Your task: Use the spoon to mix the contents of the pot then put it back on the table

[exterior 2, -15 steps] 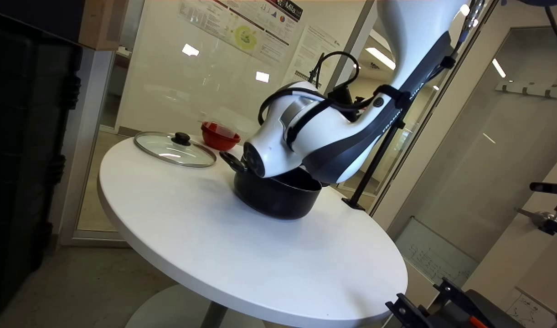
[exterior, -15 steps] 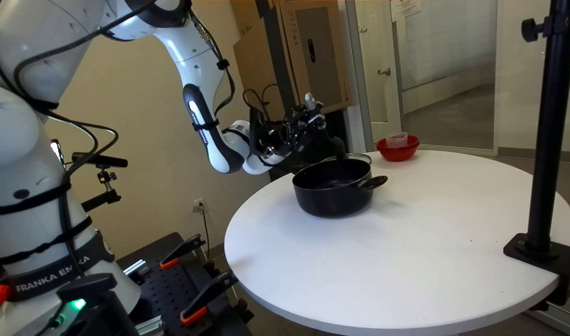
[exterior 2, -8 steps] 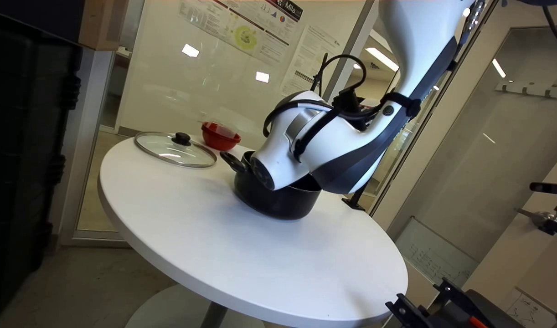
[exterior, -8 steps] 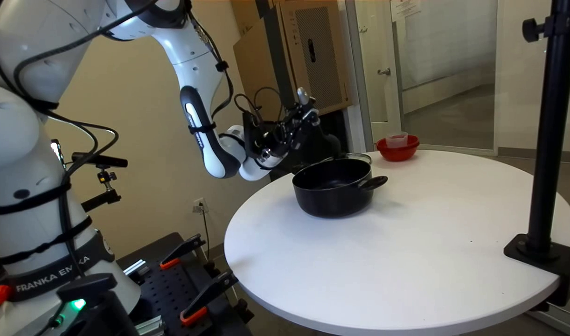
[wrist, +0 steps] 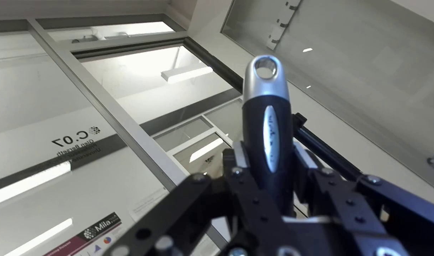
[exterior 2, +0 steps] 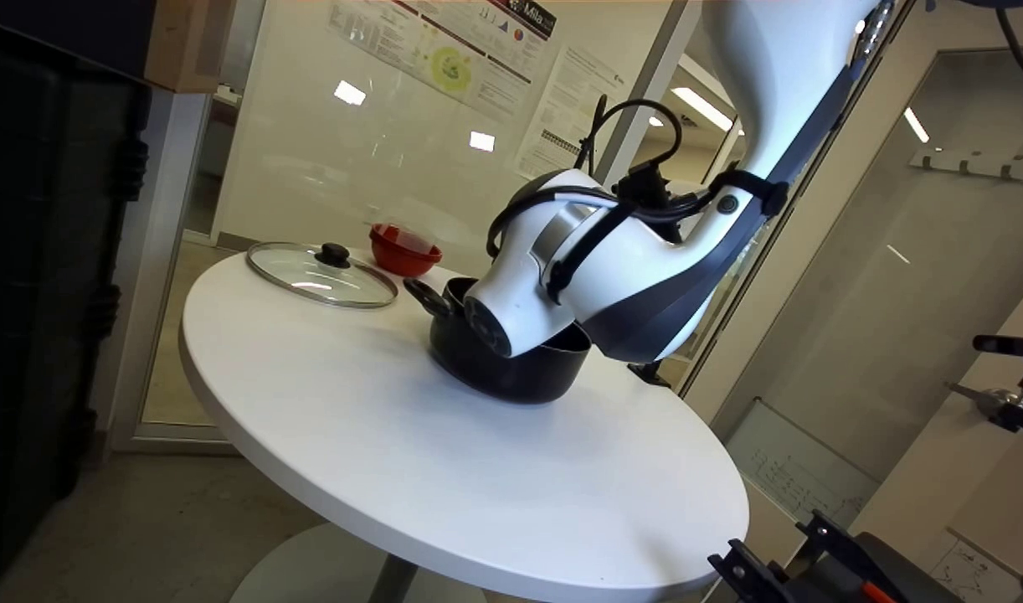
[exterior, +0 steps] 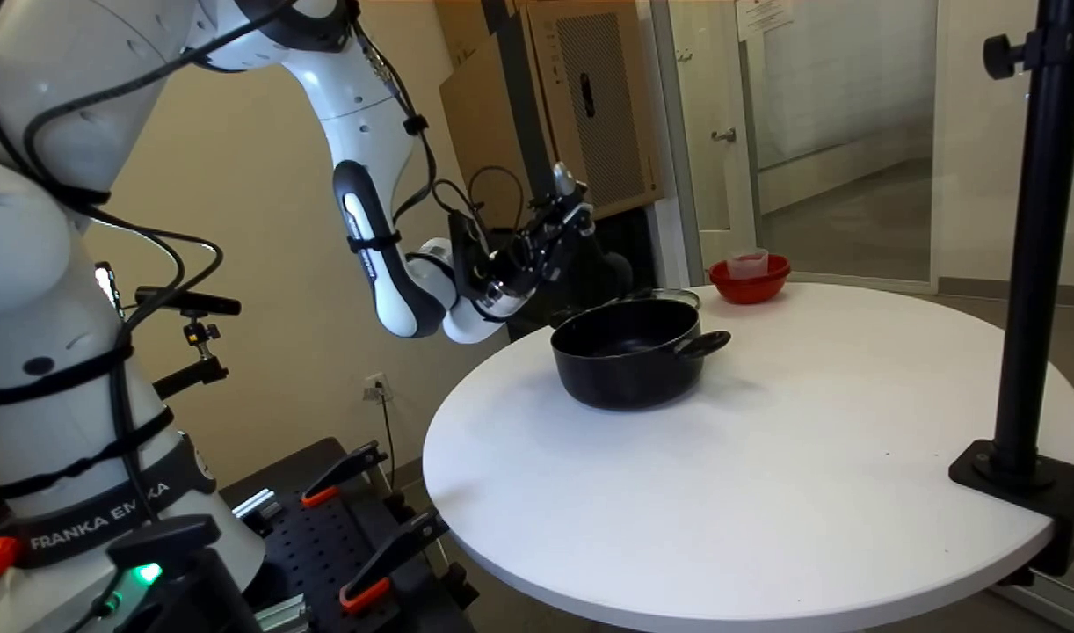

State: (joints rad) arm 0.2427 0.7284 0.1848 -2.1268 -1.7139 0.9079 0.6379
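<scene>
- Firmly, my gripper (wrist: 270, 156) is clamped on one spoon (wrist: 268, 131), right of centre in the wrist view; its jaws stand apart only by the dark handle's thickness, pressing on it from left and right.
- One silver handle end, pierced by one hole, sticks up beyond my grip towards the upper part of that frame.
- In an exterior view I hold the spoon tilted in the air, above the frame's centre, silver end uppermost; its lower part is dark against dark, so I cannot tell whether it touches the pot (exterior: 625, 380).
- I count one pot, upright on one round white table (exterior: 809, 475), just below the middle of the frame in both exterior views.
- My white wrist (exterior 2: 520, 310) hides part of the pot in an exterior view.
- One glass lid (exterior 2: 298, 276) lies knob up on the table, left of centre, near the pot.
- One red bowl (exterior: 750, 287) holds one clear cup (exterior: 748, 263), right of centre.
- One black post (exterior: 1025, 264) rises at the frame's right edge.
- Two orange-tipped clamps (exterior: 396, 549) show at lower left.
</scene>
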